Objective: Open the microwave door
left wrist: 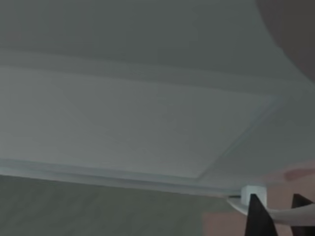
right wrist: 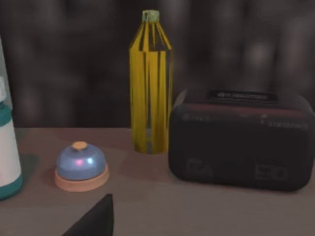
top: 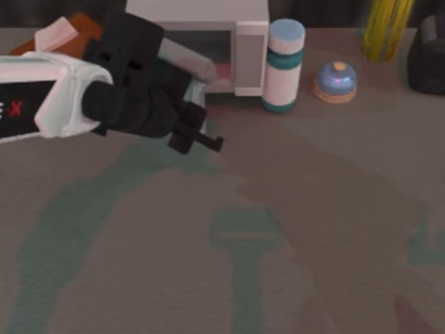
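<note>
Item: microwave [top: 208, 28]. Position: table [top: 292, 229], 12 o'clock edge in the top view, slightly toward 11. White box; narrow control panel on its 3 o'clock side; pinkish floor showing inside.

Item: microwave door [top: 184, 59]. State: already partly swung, leaning out toward 7 o'clock from the cavity, its free edge near the left pincer. In the left wrist view the door [left wrist: 128, 123] fills nearly the whole picture as a pale grey pane in a white frame, very close.

Item: left pincer [top: 201, 136]. Position: just in front of the microwave, toward 6 o'clock of the opening. In the wrist view the two dark fingertips [left wrist: 257, 216] straddle a thin white lip at the door's edge, so the pincer appears clenched on the microwave door, though the contact itself is barely visible.

Item: right pincer. Not visible in the top view; one dark finger edge shows in its wrist view, state cannot be told. Arm judged parked at the 3 o'clock side.

Bystanders: white bottle with teal band [top: 284, 66], touching or just beside the control panel; service bell [top: 334, 81]; yellow bottle [right wrist: 150, 83]; black box [right wrist: 241, 140].

Handling note, step in hand: widening the swing. Advisable to follow an arc about the hinge, not a straight pull, keep wrist level so the thin lip does not slip out, and keep the grip firm.
</note>
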Robot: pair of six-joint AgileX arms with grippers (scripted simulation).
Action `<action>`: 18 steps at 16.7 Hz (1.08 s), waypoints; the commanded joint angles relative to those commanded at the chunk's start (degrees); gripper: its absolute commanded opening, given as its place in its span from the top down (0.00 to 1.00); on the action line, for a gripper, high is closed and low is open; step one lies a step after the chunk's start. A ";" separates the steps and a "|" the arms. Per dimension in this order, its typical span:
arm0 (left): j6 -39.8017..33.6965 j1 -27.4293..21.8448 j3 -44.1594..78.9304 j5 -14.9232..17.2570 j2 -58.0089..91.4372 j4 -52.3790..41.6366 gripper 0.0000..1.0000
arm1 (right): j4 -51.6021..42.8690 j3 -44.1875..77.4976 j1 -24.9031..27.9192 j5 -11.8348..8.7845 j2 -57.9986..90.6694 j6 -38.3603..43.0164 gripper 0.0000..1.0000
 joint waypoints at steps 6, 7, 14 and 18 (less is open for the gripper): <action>3.38 1.70 -0.97 2.29 -0.95 -0.38 1.00 | 0.00 0.00 0.00 0.00 0.00 0.00 0.00; 3.40 1.71 -0.98 2.30 -0.95 -0.38 1.00 | 0.00 0.00 0.00 0.00 0.00 0.00 0.00; 3.40 1.71 -0.98 2.30 -0.95 -0.38 1.00 | 0.00 0.00 0.00 0.00 0.00 0.00 0.00; 3.40 1.71 -0.98 2.30 -0.95 -0.38 1.00 | 0.00 0.00 0.00 0.00 0.00 0.00 0.00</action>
